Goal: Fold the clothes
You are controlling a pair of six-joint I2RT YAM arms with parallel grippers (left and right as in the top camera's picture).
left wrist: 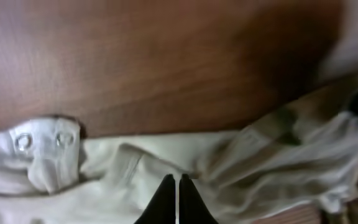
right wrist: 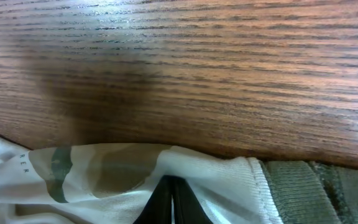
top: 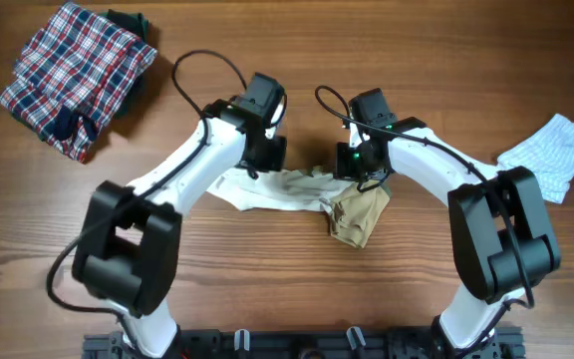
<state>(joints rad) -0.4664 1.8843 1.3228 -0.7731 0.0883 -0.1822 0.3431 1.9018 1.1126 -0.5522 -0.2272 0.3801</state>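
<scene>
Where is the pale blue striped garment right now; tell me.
Overhead view: the pale blue striped garment lies crumpled at the table's far right, outside the right arm, well apart from the cream-white top at centre.

Tabletop (top: 297, 309): brown wood, fine straight grain seen, smooth, low satin sheen.
Cream-white top (top: 277, 189): soft matt cloth, crumpled. Tan sleeve part (top: 359, 214) is noted as the same limp cloth. Olive edge (right wrist: 303, 180) is seen as ribbed knit.
Two snap studs (left wrist: 23, 142) on the top: shiny, metal by the look.
Plaid garment (top: 78, 75) at 10 o'clock: woven cloth, matt.
Pale blue striped garment (top: 556, 150) at 3 o'clock: thin, wrinkled cloth.
Arm shells (top: 195, 160): white, smooth, glossy plastic; joints black, matt.
Left fingers (left wrist: 165, 200) and right fingers (right wrist: 160, 202): black, matt.
</scene>
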